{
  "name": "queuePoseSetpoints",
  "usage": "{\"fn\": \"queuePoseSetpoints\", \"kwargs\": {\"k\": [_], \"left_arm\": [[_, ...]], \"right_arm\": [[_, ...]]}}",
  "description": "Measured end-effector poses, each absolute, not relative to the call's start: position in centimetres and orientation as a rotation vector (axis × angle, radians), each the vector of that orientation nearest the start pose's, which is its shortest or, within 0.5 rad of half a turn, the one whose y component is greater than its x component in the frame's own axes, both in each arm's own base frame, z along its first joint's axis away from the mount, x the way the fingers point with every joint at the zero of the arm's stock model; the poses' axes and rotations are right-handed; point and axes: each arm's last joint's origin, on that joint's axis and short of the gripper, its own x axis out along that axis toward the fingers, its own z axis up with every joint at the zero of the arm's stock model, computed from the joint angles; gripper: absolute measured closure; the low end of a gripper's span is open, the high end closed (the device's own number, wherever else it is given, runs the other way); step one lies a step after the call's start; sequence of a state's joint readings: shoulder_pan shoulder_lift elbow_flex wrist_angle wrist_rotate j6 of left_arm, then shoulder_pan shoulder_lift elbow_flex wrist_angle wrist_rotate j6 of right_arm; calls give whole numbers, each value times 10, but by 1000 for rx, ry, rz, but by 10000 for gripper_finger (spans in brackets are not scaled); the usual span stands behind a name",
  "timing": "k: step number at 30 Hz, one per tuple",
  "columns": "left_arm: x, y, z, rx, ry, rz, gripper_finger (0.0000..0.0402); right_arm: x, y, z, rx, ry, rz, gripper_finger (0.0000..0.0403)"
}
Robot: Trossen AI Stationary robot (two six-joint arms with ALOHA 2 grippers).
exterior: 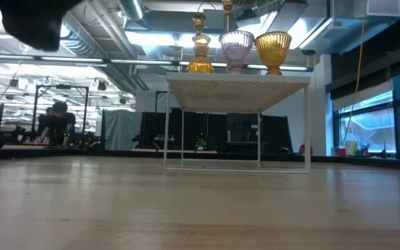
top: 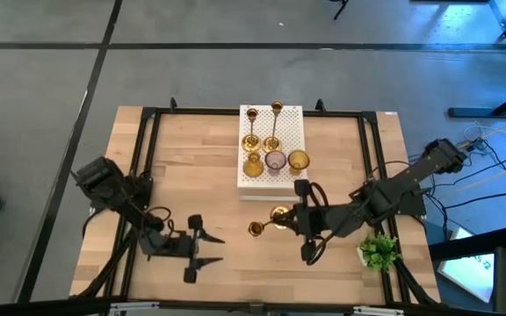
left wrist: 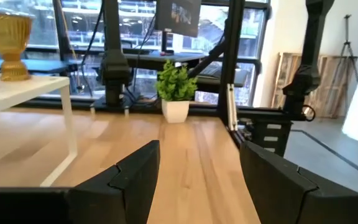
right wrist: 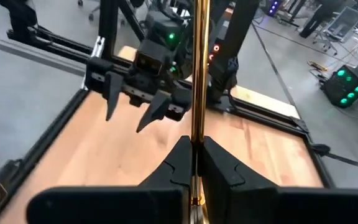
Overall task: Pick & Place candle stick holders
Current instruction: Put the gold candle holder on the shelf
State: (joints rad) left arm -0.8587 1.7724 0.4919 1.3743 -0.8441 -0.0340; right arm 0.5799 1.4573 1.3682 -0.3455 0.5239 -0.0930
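Holding a brass candlestick (top: 269, 220) roughly upright above the worktop (top: 191, 158), right claw (top: 295, 217) clamped on its stem; top leaning toward nine o'clock. White stand (top: 292, 118) with five holders at twelve o'clock. Left claw (top: 202, 250) apart, idle.

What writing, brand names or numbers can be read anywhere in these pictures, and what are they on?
None can be read.
The hanging screen behind the little plant shows marks too blurred to read.
The candlesticks, white stand and table carry no writing.
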Motion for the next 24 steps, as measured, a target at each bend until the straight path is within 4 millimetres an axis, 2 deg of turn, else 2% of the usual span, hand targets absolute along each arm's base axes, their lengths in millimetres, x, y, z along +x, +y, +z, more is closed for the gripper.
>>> {"fn": "queuePoseSetpoints", "kwargs": {"k": [4,13,18,24], "left_arm": [[199,-190,152,-109,-59,-4,184],[204,-181,155,-44,-66,48,184],[210,-172,154,-42,-69,12,184],[207,-144,151,-106,-60,-129,184]], "right_arm": [[272,154,372,-340,369,-5,388],[242,117,388,-281,237,-65,388],[231,84,378,-233,183,-131,388],[233,41,363,-200,171,-201,388]]}}
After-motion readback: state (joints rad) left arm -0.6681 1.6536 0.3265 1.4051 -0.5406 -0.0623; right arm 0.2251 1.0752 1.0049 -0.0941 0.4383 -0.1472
